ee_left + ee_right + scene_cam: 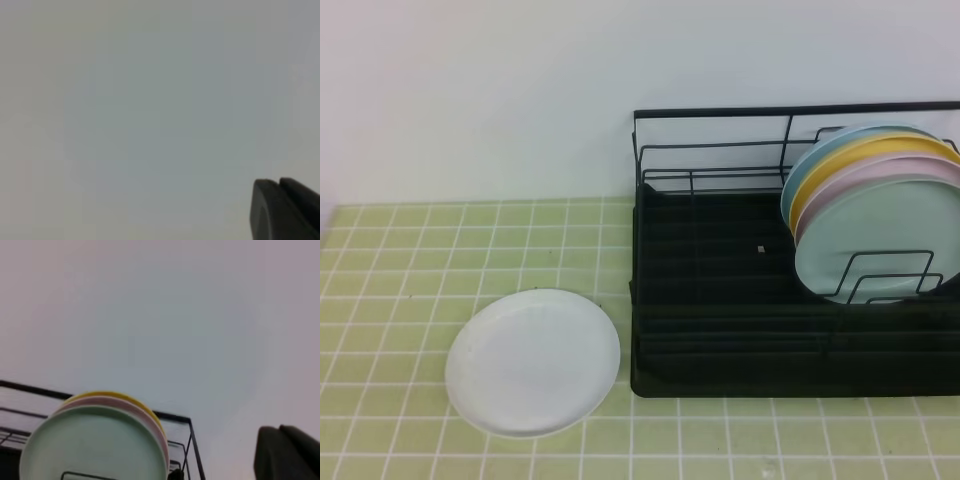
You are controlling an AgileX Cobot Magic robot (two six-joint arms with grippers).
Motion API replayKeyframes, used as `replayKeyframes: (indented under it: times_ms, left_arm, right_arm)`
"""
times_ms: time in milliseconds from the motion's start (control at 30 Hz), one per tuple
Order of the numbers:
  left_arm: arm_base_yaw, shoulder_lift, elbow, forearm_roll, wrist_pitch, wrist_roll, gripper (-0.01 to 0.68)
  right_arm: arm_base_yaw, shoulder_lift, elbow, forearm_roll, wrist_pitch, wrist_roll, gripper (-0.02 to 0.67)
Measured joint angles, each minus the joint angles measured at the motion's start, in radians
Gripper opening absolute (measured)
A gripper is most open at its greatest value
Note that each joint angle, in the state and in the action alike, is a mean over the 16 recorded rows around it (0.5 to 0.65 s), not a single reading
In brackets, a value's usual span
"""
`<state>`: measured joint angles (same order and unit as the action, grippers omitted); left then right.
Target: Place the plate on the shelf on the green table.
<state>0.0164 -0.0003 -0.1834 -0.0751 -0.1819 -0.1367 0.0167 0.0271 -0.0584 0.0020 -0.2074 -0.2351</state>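
So we've got the plate lying flat on the green table, just left of the shelf. Four colored plates stand at the shelf's right end. Left gripper and right gripper are both closed, holding nothing.

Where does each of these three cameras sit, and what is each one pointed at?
Exterior high: sits above, looks down on the green table, the white plate and the shelf; no part of the robot shows.
Left wrist: on the left arm, faces a bare wall; only the left gripper shows, jaws shut.
Right wrist: on the right arm, faces the wall and shelf top; the right gripper shows.
Shared: exterior and right wrist both show the mint-green plate.
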Motion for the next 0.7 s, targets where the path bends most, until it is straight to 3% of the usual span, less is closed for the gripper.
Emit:
replayKeyframes:
  times_ms: [300, 700]
  left_arm:
    - [0.0, 0.038, -0.1, -0.026, 0.189, -0.106, -0.002]
    - [0.0, 0.419, -0.484, -0.063, 0.737, -0.037, -0.002]
  right_arm:
    - [0.0, 0.152, -0.16, 0.007, 0.291, 0.004, 0.0]
    - [0.0, 0.426, -0.249, 0.041, 0.458, 0.003, 0.001]
